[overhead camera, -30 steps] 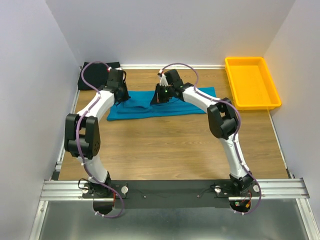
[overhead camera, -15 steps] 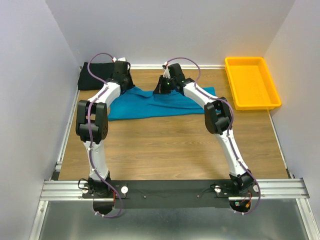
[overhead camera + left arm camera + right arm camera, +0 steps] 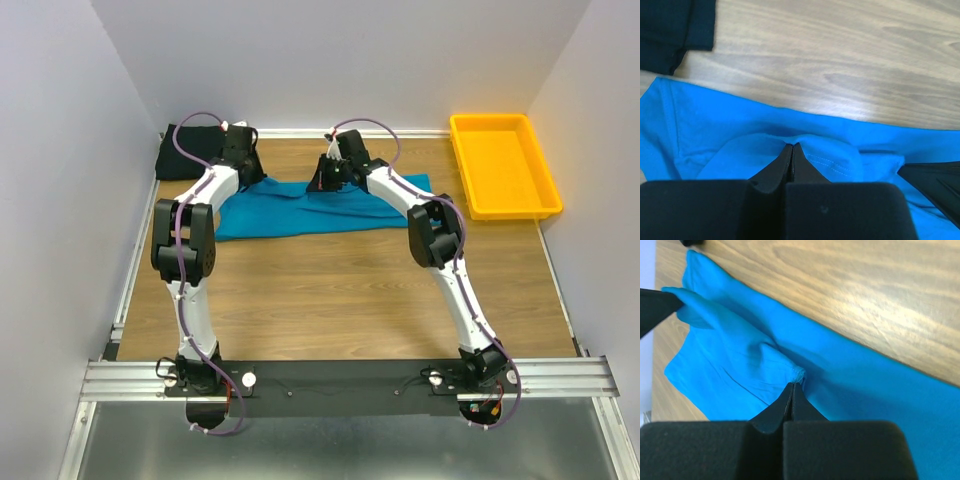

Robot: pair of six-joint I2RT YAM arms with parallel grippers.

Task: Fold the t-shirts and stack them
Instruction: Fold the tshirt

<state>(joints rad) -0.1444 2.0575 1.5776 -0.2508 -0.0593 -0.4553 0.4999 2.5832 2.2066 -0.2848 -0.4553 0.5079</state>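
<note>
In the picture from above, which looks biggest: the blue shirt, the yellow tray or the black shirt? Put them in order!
1. The blue t-shirt and the yellow tray: too close to call. The shirt is wider, the tray deeper, and part of the shirt is covered.
2. The black t-shirt: smallest, partly hidden.

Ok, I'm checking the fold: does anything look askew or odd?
Yes: the teal t-shirt lies crooked and bunched, its upper layer raised where the left claw and right claw pinch it. The black t-shirt sits apart, far left.
</note>
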